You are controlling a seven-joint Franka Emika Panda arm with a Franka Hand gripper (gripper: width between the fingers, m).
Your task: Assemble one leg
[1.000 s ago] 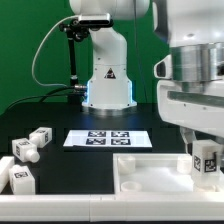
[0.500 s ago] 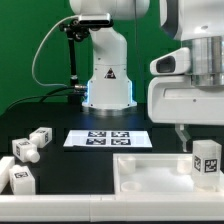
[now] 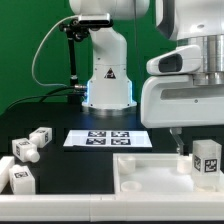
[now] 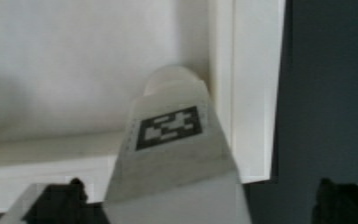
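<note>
A leg (image 3: 206, 161), a small white post with a square tag, stands upright in the tray's corner at the exterior view's right. The wide white tray (image 3: 150, 178) lies at the front. My gripper (image 3: 198, 142) hangs just over this leg, one finger (image 3: 177, 143) showing beside it. In the wrist view the leg (image 4: 172, 140) lies between my dark fingertips (image 4: 60, 203), with a gap on each side. The gripper (image 4: 202, 206) is open and holds nothing. The tray wall (image 4: 250, 90) runs beside the leg.
Three more legs (image 3: 38, 137) (image 3: 25, 150) (image 3: 18, 178) lie on the black table at the exterior view's left. The marker board (image 3: 108, 138) lies in the middle, in front of the robot base (image 3: 108, 85). A green wall stands behind.
My hand has shifted slightly up. The leg in the tray corner has stayed in place.
</note>
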